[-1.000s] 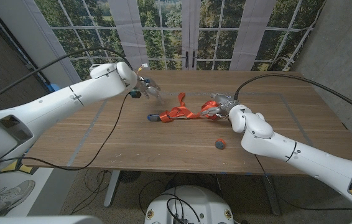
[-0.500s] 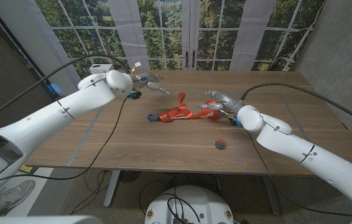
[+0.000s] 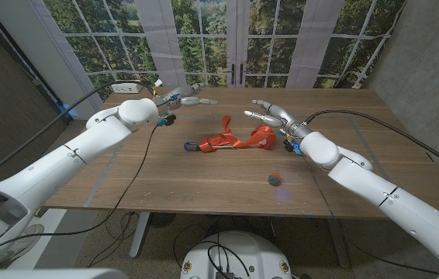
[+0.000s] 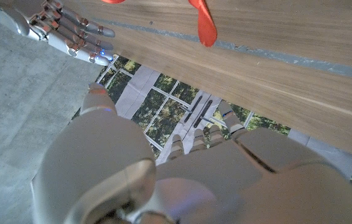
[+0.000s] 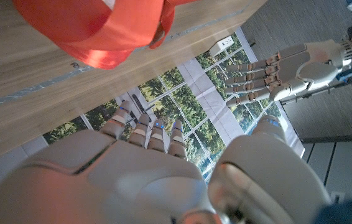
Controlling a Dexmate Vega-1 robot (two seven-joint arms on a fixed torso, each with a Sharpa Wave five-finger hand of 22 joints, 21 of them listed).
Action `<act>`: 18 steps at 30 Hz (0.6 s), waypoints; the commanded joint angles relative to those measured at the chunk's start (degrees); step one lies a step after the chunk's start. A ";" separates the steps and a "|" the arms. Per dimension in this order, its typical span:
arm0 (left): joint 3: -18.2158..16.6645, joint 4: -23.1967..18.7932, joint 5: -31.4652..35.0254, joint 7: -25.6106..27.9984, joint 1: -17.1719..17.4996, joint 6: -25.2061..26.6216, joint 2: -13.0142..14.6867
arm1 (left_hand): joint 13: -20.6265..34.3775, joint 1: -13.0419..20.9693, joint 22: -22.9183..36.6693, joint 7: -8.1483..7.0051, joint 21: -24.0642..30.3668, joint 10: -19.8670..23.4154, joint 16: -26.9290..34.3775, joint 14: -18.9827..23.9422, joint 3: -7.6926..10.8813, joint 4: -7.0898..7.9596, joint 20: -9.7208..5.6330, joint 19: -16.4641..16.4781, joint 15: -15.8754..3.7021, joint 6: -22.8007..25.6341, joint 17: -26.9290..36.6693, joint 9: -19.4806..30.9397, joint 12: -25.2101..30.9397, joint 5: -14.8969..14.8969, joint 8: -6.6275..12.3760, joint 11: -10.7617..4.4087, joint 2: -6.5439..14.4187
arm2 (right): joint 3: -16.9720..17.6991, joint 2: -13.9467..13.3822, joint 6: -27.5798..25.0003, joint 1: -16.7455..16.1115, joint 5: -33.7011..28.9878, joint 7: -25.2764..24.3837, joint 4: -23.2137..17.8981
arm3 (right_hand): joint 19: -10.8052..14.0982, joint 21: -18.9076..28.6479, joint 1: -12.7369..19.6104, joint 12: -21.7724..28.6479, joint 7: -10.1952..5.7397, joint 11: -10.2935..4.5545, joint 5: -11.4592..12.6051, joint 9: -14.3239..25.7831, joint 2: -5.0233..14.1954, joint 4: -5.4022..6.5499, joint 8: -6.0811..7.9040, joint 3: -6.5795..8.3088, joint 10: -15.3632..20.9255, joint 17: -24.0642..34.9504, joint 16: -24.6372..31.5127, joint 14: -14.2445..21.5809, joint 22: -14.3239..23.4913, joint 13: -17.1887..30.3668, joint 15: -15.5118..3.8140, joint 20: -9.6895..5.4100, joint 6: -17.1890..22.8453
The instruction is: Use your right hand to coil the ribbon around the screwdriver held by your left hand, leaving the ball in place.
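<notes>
Our left hand (image 3: pixel 191 99) is up over the far side of the table (image 3: pixel 165 174), fingers straight and spread, holding nothing. Our right hand (image 3: pixel 268 114) is the same: fingers apart, empty, just behind the ribbon's right end

The screwdriver (image 3: pixel 196 146) lies flat on the table mid-scene, blue handle end poking out left, with the orange ribbon (image 3: pixel 231 139) already bunched loosely over and around the shaft and one tail sticking up toward the far edge. The ball (image 3: pixel 274 179) sits on the table near the front, well apart from the ribbon, nearer our right forearm

Our read: we're between steps. Neither hand is on the work, so either the coil is judged finished and released, or we need to regrasp. The wrap looks slack, can't tell how many turns hold

If we go on: left hand comes back down to the exposed handle end, lifts it clear, right hand pinches the loose tail and winds. Keep the right arm high over the ball on approach
</notes>
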 commanded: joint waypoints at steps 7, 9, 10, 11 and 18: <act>-6.74 9.05 -9.05 2.75 8.66 -23.25 -6.45 | -1.87 -3.80 0.20 -1.47 -0.54 5.13 1.52 4.35 0.19 2.57 -1.33 3.56 -1.91 6.08 -0.14 -0.11 1.74 0.07 1.28 -0.59 3.22 | 4.46 6.08 16.83 -2.21 11.13 -1.67 8.35 | 7.27 2.38 -3.15 0.46 -0.14 0.61 -1.46 -0.19 4.82 2.59 -0.13 0.22 2.28 -1.61 0.97 4.52 -0.02 -0.54 -0.62 -2.99 1.96; -7.11 9.89 -10.95 1.60 9.08 -24.20 -6.91 | -2.04 -3.92 0.19 -1.54 -0.57 5.63 1.57 4.71 0.29 2.66 -1.76 3.90 -2.14 6.37 -0.19 -0.13 1.86 0.06 1.24 -0.88 3.58 | 4.70 6.38 17.61 -2.44 10.97 -2.24 8.52 | 8.29 2.61 -3.20 0.40 -0.12 0.68 -1.66 -0.23 4.93 2.53 -0.25 0.20 2.44 -2.02 1.06 5.39 -0.07 -0.64 -0.42 -4.00 2.04; -7.20 10.83 -11.70 1.02 9.13 -25.33 -7.48 | -2.08 -3.98 0.18 -1.60 -0.61 5.66 1.54 4.68 0.30 2.70 -1.92 3.90 -2.26 6.37 -0.20 -0.13 1.85 0.05 1.20 -0.90 3.67 | 4.81 6.78 17.75 -2.57 10.68 -3.02 8.61 | 8.51 2.65 -3.19 0.38 -0.12 0.67 -1.71 -0.24 4.99 2.51 -0.27 0.21 2.48 -2.11 1.09 5.60 -0.08 -0.66 -0.38 -4.16 2.09; -7.39 11.12 -12.96 0.56 9.37 -25.39 -7.85 | -2.25 -4.31 0.17 -1.99 -0.81 5.67 1.35 4.44 0.29 2.89 -2.28 3.80 -2.56 6.27 -0.23 -0.14 1.77 0.02 1.01 -1.09 3.94 | 4.90 7.24 18.13 -2.55 11.80 -2.59 8.99 | 8.70 2.70 -3.19 0.39 -0.17 0.66 -1.74 -0.24 5.04 2.50 -0.31 0.22 2.55 -2.18 1.06 5.66 -0.09 -0.68 -0.38 -4.33 2.03; -7.86 14.08 -16.24 -3.31 10.17 -29.38 -8.79 | -3.07 -7.30 0.12 -3.31 -2.16 5.06 0.48 2.95 -0.55 4.50 -3.12 2.45 -3.44 6.54 -0.35 -0.23 1.13 -0.24 0.44 -2.10 4.62 | 5.50 9.02 20.01 -2.82 10.25 -5.73 9.78 | 10.47 2.55 -4.18 -0.39 -2.78 0.12 -2.30 -0.40 5.60 2.79 -2.34 -0.13 1.94 -3.75 0.56 6.82 -0.30 -1.08 -1.16 -5.29 -3.30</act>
